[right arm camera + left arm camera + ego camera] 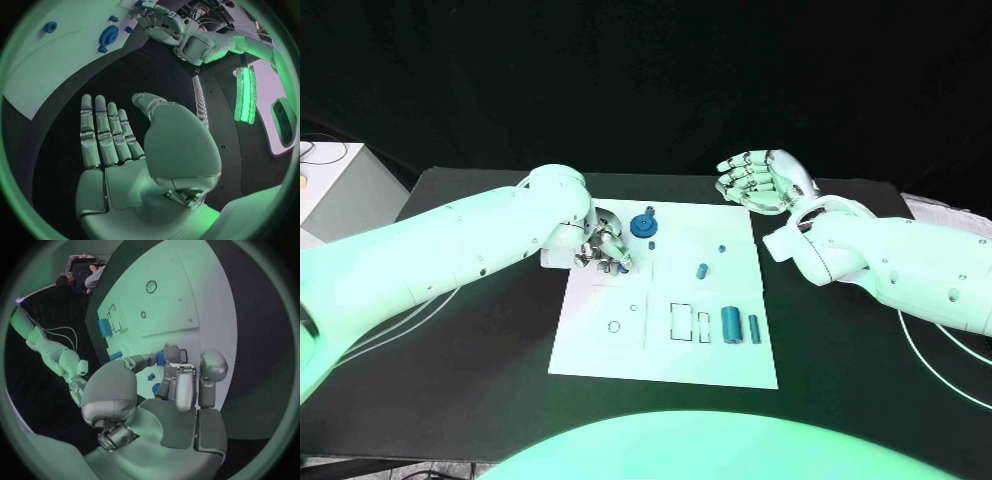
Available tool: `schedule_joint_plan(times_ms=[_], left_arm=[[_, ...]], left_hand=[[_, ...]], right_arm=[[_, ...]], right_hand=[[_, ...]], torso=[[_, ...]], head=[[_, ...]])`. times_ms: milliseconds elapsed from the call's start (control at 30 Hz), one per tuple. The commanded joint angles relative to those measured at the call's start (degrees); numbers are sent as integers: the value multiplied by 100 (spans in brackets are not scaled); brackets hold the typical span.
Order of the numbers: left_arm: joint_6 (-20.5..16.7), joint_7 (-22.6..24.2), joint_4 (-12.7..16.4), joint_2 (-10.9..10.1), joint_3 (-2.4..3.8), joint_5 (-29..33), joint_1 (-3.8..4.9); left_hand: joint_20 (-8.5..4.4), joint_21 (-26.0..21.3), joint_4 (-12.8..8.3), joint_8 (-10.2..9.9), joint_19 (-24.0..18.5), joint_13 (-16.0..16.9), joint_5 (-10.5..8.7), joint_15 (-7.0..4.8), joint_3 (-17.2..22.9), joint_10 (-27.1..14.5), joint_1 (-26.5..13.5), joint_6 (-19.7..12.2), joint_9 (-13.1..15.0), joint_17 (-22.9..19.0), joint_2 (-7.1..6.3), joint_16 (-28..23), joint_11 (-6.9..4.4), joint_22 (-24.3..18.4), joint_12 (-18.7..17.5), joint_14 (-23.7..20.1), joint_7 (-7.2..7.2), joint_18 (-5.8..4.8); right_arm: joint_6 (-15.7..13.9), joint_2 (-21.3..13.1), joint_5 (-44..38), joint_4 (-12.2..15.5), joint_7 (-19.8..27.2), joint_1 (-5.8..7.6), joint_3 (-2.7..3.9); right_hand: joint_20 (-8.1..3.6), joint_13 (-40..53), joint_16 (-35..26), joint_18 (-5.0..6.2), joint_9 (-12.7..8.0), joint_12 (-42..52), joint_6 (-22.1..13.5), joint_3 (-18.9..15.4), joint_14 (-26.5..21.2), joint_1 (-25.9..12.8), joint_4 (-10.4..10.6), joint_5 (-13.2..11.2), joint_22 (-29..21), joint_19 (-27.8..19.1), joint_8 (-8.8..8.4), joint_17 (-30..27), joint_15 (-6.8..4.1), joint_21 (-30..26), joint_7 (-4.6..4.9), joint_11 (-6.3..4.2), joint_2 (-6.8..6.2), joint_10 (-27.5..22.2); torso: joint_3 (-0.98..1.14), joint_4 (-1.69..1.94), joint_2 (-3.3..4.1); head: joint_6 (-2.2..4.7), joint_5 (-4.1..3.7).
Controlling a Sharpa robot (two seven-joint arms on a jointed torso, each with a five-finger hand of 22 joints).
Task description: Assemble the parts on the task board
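Note:
The white task board [596, 350] lies mid-table. My left hand [603, 245] hovers over its far left corner with fingers curled, pinching a small blue part [160, 358] between thumb and fingers. Beside it stands a round blue part [645, 225], which appears in the right wrist view too [107, 36]. A short blue cylinder [702, 269] lies mid-board. Two longer blue cylinders [731, 325] lie near the right edge beside outlined slots [681, 322]. My right hand [759, 180] is raised off the board's far right corner, fingers straight and empty [106, 132].
Two round holes [615, 326] mark the board's near left part. Black table [473, 360] surrounds the board on all sides. A white box [329, 190] stands off the table's far left.

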Motion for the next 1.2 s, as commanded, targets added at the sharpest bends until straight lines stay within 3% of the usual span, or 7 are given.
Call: schedule_joint_plan(times_ms=[33, 233, 600, 733, 1200], left_arm=[[85, -16, -23, 30, -14, 4, -22], [94, -34, -80, 72, -14, 43, -22], [127, -56, -155, 139, -16, 106, -68], [136, -59, -157, 139, -16, 124, -76], [104, -67, -136, 108, -15, 136, -84]], left_hand=[[1, 31, -1635, 34, 27, 15, 23, -53, 1610, 24, 3, 46, 3, 1019, 40, 39, -19, 0, 44, 417, 18, -48], [0, 30, -1627, 34, 28, 31, 26, -53, 1565, 52, -21, 58, 9, 1028, 15, 44, -21, 0, 54, 421, 16, -48], [-2, -11, -1331, 37, 47, 178, -26, -63, 1129, 210, -102, 83, 71, 1106, -36, 75, -49, 6, 98, 453, -29, -58], [-9, -43, -1193, 29, 55, 184, -46, -70, 890, 232, -130, 71, 102, 1109, -141, 76, -61, -15, 85, 454, -51, -58], [-26, -93, -908, 0, 77, 192, -72, -89, 468, 251, -140, 89, 138, 1108, -303, 72, -85, -47, 67, 453, -87, -59]], right_arm=[[70, -2, -2, 12, 79, -2, 2], [72, -5, -2, 16, 78, -2, 2], [87, -11, -2, 20, 68, -2, 2], [97, -13, -2, 20, 61, -2, 2], [103, -9, -1, 13, 62, -2, 2]], right_hand=[[-5, -7, -40, 71, -6, -37, 21, -2, -9, -71, -43, 38, -6, -35, -21, -7, 27, -14, 344, 14, -8, 25], [-5, -7, -40, 71, -6, -37, 21, -2, -9, -71, -43, 38, -6, -35, -21, -7, 27, -14, 344, 14, -8, 25], [-5, -7, -40, 71, -6, -37, 21, -2, -9, -71, -43, 38, -6, -35, -21, -7, 27, -14, 344, 14, -8, 25], [-1, -43, -61, 72, -17, -40, 23, -5, -5, -79, -58, 40, -58, -39, -26, -36, 30, -11, 347, 18, -3, 26], [-1, -43, -61, 72, -17, -40, 23, -5, -5, -79, -58, 40, -58, -39, -26, -36, 30, -11, 347, 18, -3, 26]], torso=[[3, 1, -1], [3, -3, 0], [0, -3, 1], [0, -1, 2], [-4, 4, 2]], head=[[1, -2], [1, -7], [1, -28], [1, -32], [1, -29]])
